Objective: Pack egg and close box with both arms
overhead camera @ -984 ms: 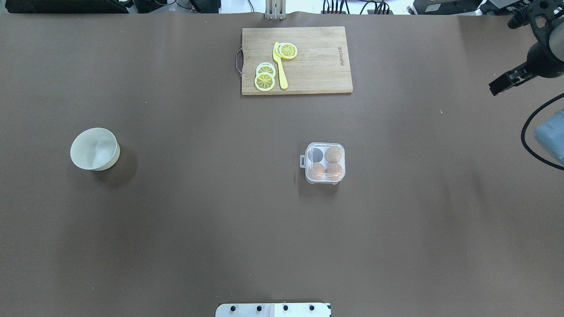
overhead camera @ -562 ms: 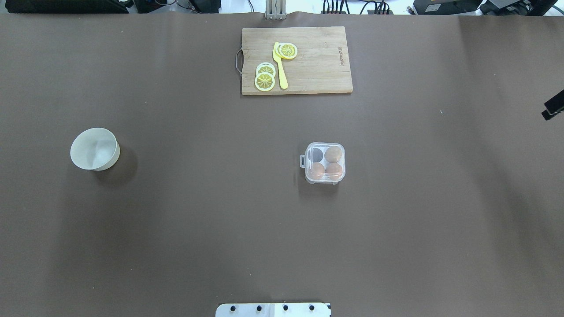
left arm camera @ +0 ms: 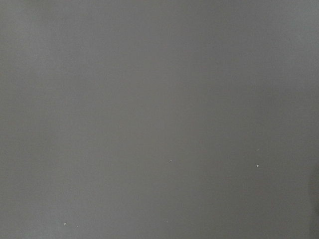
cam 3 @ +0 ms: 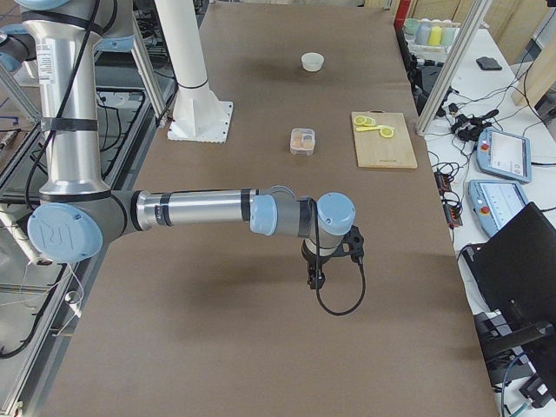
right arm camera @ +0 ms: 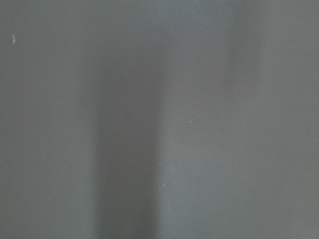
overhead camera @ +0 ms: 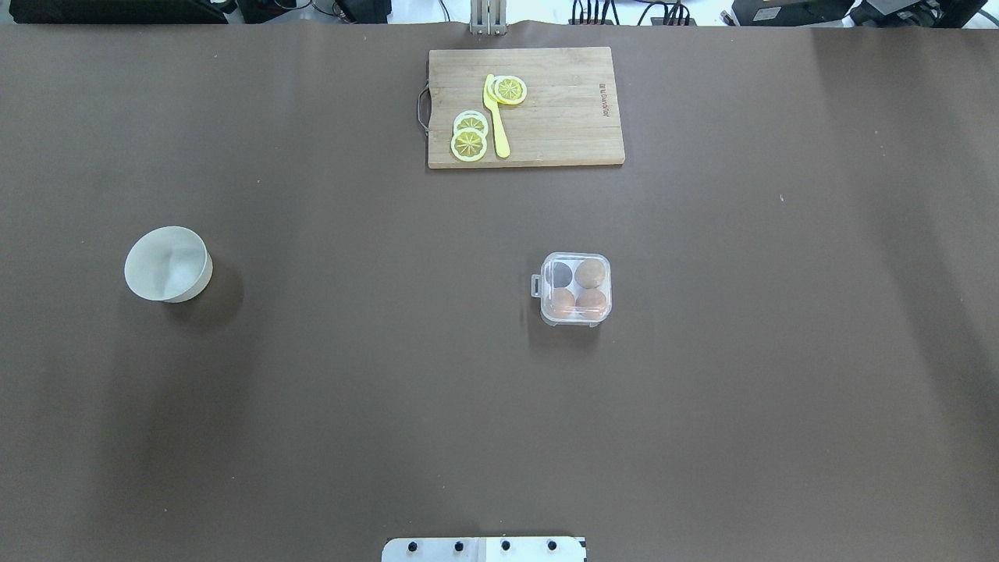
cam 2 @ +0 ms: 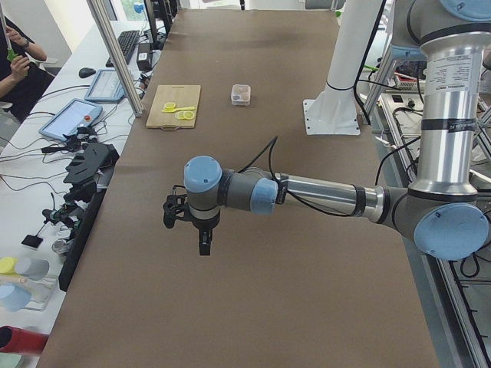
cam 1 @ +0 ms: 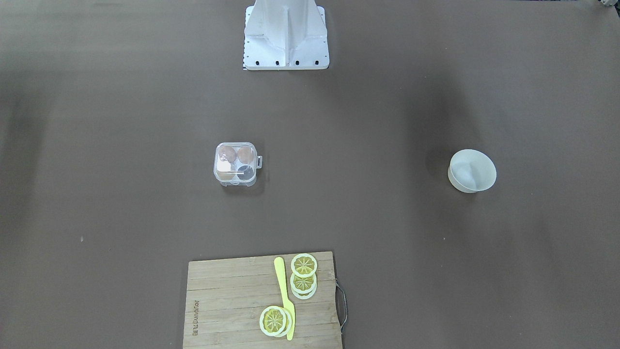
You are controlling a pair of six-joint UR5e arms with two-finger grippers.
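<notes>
On the table [overhead camera: 312, 406], the box [overhead camera: 576, 287] seems closed.

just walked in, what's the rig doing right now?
Nothing is being handled at this moment. The left gripper and right gripper each hang over bare table at opposite ends, far from the box; whether they are open can't be told. The box sits mid-table, its lid apparently down, with three eggs showing and one cell looking dark. The white bowl and cutting board stand apart, untouched.
</notes>
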